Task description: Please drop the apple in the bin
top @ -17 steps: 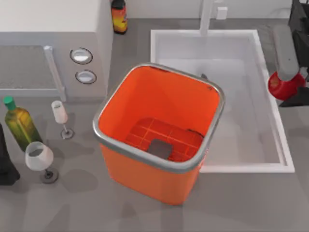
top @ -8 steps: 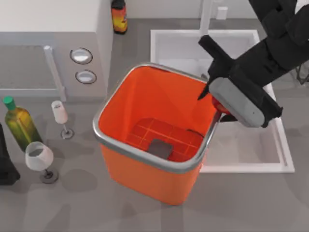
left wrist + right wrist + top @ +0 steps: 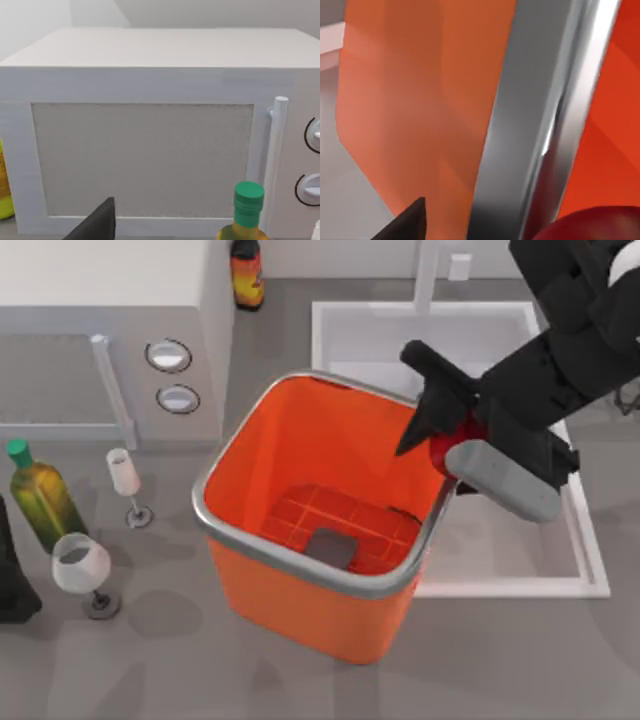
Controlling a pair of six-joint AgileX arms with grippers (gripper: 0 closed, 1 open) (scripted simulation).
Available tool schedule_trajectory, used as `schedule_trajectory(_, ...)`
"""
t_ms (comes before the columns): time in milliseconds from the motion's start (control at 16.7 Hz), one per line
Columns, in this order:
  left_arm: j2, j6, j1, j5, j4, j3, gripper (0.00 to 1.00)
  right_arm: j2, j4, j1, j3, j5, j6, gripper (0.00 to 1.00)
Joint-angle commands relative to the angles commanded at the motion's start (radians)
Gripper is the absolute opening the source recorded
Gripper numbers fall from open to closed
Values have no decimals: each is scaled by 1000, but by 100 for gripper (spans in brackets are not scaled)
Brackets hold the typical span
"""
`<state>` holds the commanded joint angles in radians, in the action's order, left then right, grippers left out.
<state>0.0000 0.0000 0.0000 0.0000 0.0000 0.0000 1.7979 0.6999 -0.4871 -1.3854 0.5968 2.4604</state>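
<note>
Right hand [image 3: 440, 435] closed, arm outstretched

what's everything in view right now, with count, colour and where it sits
apple: 1, red, in the right gripper, over the bin's right rim
bin: 1, orange with silver rim, table centre
dark grey patch: 1, on the bin's gridded bottom
sink basin: 1, white, right of the bin
microwave: 1, white, top left
olive oil bottle: 1, yellow-green with green cap, left edge
wine glasses: 2, clear, left, near the oil bottle
sauce bottle: 1, dark with red and yellow label, top, beside the microwave
right gripper: 1, black, shut on the apple at the bin's right rim
left gripper: 1, black, parked facing the microwave
</note>
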Motion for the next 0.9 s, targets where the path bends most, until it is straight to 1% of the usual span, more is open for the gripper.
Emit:
schedule_trajectory(240, 0, 0, 0, 0, 0, 0, 100, 0, -1, 0, 1, 1, 3, 0)
schedule_trajectory(300, 0, 0, 0, 0, 0, 0, 100, -60, 81, 46, 32, -94, -46, 0)
schedule_trajectory(600, 0, 0, 0, 0, 0, 0, 100, -7, 19, 15, 51, -80, -65, 0)
schedule_trajectory(900, 0, 0, 0, 0, 0, 0, 100, 75, -148, -39, 75, -57, -91, 0)
